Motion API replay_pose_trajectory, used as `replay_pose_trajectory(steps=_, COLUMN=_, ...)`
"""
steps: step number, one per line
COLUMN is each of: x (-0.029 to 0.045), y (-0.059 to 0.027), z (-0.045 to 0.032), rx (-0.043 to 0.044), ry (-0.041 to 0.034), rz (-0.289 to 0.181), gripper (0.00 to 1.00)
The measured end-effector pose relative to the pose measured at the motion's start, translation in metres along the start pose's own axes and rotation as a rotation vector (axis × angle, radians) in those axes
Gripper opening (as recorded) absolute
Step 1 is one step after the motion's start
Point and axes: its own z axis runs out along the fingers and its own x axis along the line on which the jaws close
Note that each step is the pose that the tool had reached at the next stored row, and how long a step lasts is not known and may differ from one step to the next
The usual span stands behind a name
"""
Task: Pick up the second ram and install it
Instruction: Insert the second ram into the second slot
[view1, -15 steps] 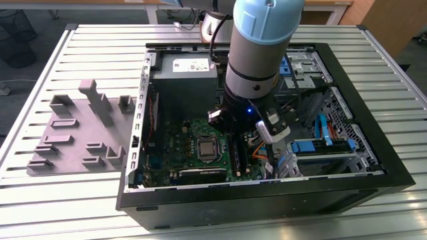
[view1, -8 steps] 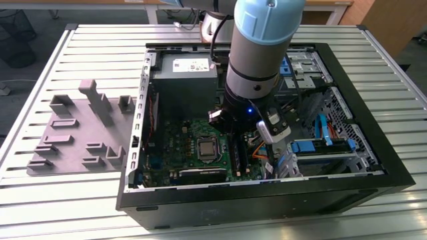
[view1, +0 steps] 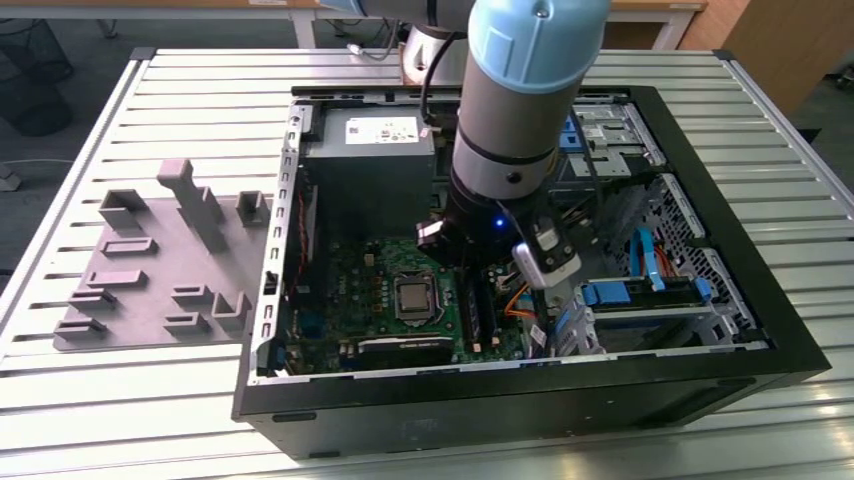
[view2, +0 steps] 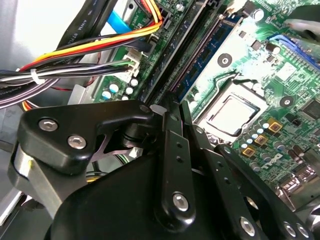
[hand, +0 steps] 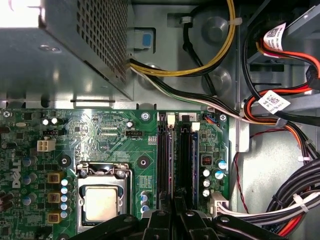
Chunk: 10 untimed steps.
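Black gripper (hand: 176, 204), shown in both wrist views (view2: 175, 107), lowered inside the open computer case (view1: 534, 405). Its jaws are drawn close together and nothing can be seen between them. The tips stand just over the memory slots (hand: 167, 160), beside the processor socket (hand: 100, 202).

In the second wrist view the second ram (view2: 209, 56), a blue-green stick with dark chips, lies along a slot between the black slots and the socket. It appears already in its slot. Whether it is fully seated, and whether the tips touch it, cannot be told.

A bundle of coloured cables (view2: 75, 65) runs just beside the slots on the side away from the socket. The grey power supply (view1: 367, 165) fills the far end of the case. In the exterior view the arm (view1: 514, 130) descends into the case. A grey parts fixture (view1: 147, 270) lies well apart at that view's left, on the slatted table (view1: 134, 400).

The step in hand is judged to be installation rather than pick-up. Seating would call for force straight down along the slot line, applied evenly so the stick does not tilt, with the end clips free to close and the cables kept clear.
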Motion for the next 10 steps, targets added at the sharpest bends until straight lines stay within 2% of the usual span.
replay_pose_trajectory(steps=10, x=0.0, y=0.0, z=0.0009, rx=-0.0001, ry=0.0001, rz=0.0, gripper=0.15)
